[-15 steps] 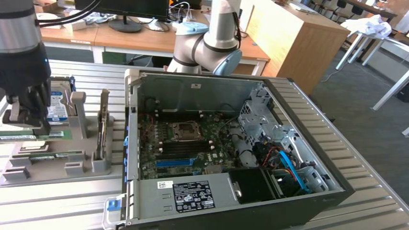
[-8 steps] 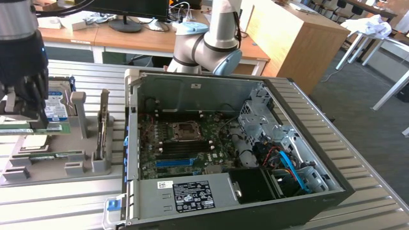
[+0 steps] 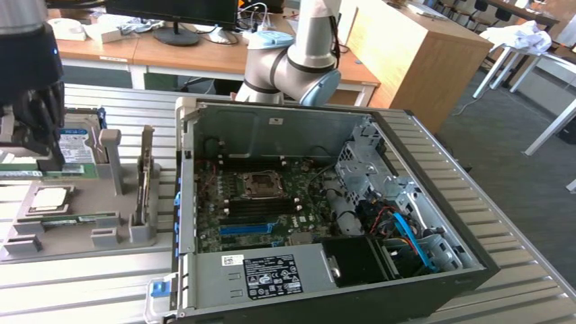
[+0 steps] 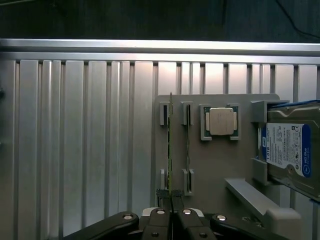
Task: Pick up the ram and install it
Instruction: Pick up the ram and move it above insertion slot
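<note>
Pressed together close to the lens, the pincer [image 4: 172, 199] pinches the ram [image 4: 170, 145], a thin green stick held in the air above the grey holder [image 4: 215, 165] on the ribbed metal desk [image 4: 75, 150], near the square silver processor [image 4: 221, 121].

The gripper [image 4: 172, 200] is clamped near the middle of the ram [image 4: 170, 145]. The ram is held in the air above the grey holder [image 4: 215, 165], near the processor [image 4: 220, 121] and the hard drive [image 4: 290, 150].
</note>
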Robot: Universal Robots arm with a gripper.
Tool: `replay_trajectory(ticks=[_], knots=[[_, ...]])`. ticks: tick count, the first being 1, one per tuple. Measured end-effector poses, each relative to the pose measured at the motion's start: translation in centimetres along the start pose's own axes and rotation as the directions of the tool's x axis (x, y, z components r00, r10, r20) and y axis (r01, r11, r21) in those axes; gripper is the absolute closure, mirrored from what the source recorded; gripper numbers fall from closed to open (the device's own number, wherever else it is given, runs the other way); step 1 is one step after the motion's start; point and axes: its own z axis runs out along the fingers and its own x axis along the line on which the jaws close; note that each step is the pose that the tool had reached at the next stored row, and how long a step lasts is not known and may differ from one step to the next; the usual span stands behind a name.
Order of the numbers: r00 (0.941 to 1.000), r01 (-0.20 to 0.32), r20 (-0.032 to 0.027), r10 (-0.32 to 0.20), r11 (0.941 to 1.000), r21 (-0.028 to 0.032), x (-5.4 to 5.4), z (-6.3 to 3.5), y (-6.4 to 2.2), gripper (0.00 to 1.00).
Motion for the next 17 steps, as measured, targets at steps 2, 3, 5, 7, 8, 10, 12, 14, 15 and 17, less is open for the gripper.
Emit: replay_trajectory(ticks=[2, 3, 5, 7, 8, 10, 12, 14, 15, 17], knots=[[1.0000, 0.000, 0.0001, 0.000, 1.0000, 0.0001, 0.0, -0.46, 0.00, 0.88], [1.0000, 0.000, 0.0000, 0.000, 1.0000, 0.0001, 0.0, -0.70, 0.00, 0.88], [1.0000, 0.000, 0.0000, 0.000, 1.0000, 0.0001, 0.0, -1.12, 0.01, 0.88], [1.0000, 0.001, 0.0000, -0.001, 1.0000, 0.0001, 0.0, -1.51, 0.01, 0.88], [1.0000, 0.001, 0.0000, -0.001, 1.0000, 0.0000, 0.0, -1.71, 0.01, 0.88], [1.0000, 0.001, 0.0000, -0.001, 1.0000, 0.0001, 0.0, -2.11, 0.01, 0.88], [1.0000, 0.001, 0.0000, -0.001, 1.0000, 0.0001, 0.0, -2.50, 0.02, 0.88], [1.0000, 0.001, 0.0000, -0.001, 1.0000, 0.0000, 0.1, -2.89, 0.02, 0.88], [1.0000, 0.001, 0.0001, -0.001, 1.0000, 0.0002, 0.1, -3.07, 0.02, 0.88], [1.0000, 0.002, 0.0001, -0.002, 1.0000, 0.0001, 0.1, -3.43, 0.02, 0.88]])
